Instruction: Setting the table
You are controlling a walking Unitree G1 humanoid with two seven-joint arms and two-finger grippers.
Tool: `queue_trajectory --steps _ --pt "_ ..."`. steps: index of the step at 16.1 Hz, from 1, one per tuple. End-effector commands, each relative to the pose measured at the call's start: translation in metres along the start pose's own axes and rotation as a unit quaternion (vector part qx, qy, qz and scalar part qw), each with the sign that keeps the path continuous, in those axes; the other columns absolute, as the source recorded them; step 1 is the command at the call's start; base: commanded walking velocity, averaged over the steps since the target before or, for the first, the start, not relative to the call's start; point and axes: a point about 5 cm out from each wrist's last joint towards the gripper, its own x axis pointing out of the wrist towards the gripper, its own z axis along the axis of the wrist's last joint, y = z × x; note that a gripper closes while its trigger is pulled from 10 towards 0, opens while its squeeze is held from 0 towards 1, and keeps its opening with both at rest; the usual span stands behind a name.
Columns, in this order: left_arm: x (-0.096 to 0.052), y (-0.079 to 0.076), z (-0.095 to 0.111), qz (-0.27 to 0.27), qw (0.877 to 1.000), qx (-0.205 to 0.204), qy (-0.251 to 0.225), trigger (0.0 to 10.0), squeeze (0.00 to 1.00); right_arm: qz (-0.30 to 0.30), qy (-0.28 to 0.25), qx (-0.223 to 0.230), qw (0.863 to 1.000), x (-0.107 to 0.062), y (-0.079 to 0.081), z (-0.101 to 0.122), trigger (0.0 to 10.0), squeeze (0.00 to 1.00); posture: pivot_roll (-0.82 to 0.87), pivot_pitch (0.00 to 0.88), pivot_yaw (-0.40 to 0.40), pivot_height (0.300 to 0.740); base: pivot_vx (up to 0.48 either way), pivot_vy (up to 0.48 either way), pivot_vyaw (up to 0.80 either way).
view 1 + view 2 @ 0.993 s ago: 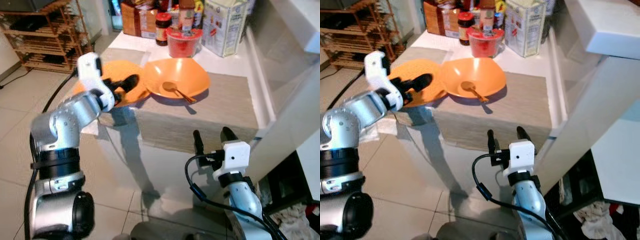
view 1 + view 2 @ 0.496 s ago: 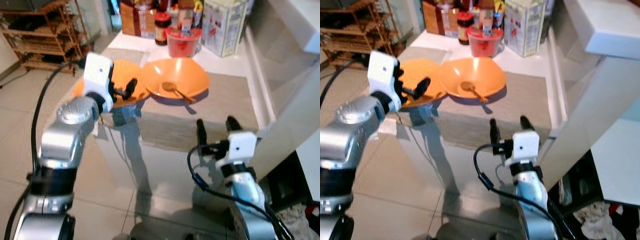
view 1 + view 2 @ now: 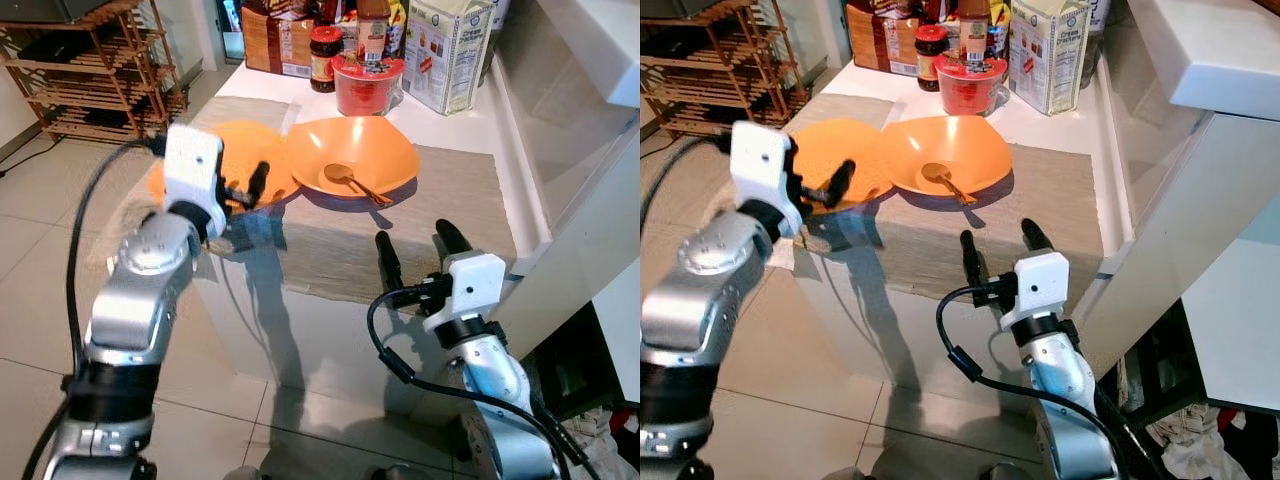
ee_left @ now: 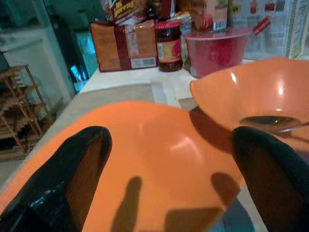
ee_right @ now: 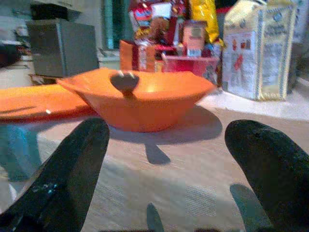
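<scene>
An orange bowl [image 3: 370, 145] with a brown spoon [image 3: 340, 174] in it sits on a beige placemat [image 3: 450, 205]. Its left rim overlaps an orange plate [image 3: 225, 160]. My left gripper [image 3: 242, 190] is open at the plate's near edge; in the left wrist view the plate [image 4: 145, 154] lies between the spread fingers, with the bowl [image 4: 260, 96] beyond. My right gripper [image 3: 417, 250] is open over the placemat's near edge, nothing between its fingers, pointing at the bowl [image 5: 140, 104].
Behind the bowl stand a red container [image 3: 367, 85], a dark jar [image 3: 325, 45], a white carton [image 3: 450, 50] and a brown packet [image 3: 275, 40]. A white counter [image 3: 590, 150] rises on the right. A wooden rack [image 3: 90, 70] stands at the far left on tiled floor.
My right gripper has risen and moved forward to the placemat's near edge. My left arm has swung round, its gripper drawn back slightly to the plate's near edge. Bowl and plate have not moved.
</scene>
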Motion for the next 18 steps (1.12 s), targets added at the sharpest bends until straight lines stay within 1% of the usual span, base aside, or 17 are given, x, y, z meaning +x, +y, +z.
queue_trajectory --steps 1,2,4,8,12,15,18 --pt "-0.002 -0.005 0.005 -0.002 1.0 0.008 -0.016 10.0 0.0 0.014 -0.015 0.004 1.0 0.002 0.003 0.011 10.0 0.0 0.01 0.032 0.008 0.727 0.0 0.0 0.0" --pt "-0.002 -0.006 0.004 -0.002 1.0 0.008 -0.016 10.0 0.0 0.018 -0.019 0.003 1.0 0.003 0.003 0.014 10.0 0.0 0.01 0.033 0.007 0.727 0.0 0.0 0.0" --pt "-0.001 -0.008 0.004 -0.003 1.0 0.004 -0.016 10.0 0.0 0.022 -0.029 0.008 0.999 0.01 -0.001 0.023 10.0 0.0 0.0 0.034 0.005 0.727 0.0 0.0 0.0" --pt "-0.001 -0.009 0.003 -0.002 1.0 0.001 -0.015 10.0 0.0 0.028 -0.03 0.005 0.999 0.016 -0.009 0.03 10.0 0.0 0.0 0.034 -0.001 0.727 0.0 0.0 0.0" --pt "-0.001 -0.01 0.003 -0.001 1.0 0.0 -0.016 10.0 0.0 0.023 -0.02 0.003 1.0 0.021 -0.01 0.023 10.0 0.0 0.0 0.034 -0.001 0.727 0.0 0.0 0.0" --pt "0.001 -0.009 0.004 0.0 1.0 0.002 -0.019 10.0 0.0 0.02 -0.016 0.007 1.0 0.029 -0.01 0.018 10.0 0.0 0.01 0.026 0.006 0.727 0.0 0.0 0.0" --pt "0.001 -0.008 0.005 0.002 1.0 0.003 -0.02 10.0 0.0 0.019 -0.009 0.018 1.0 0.034 -0.006 0.01 10.0 0.0 0.01 0.022 0.005 0.727 0.0 0.0 0.0"
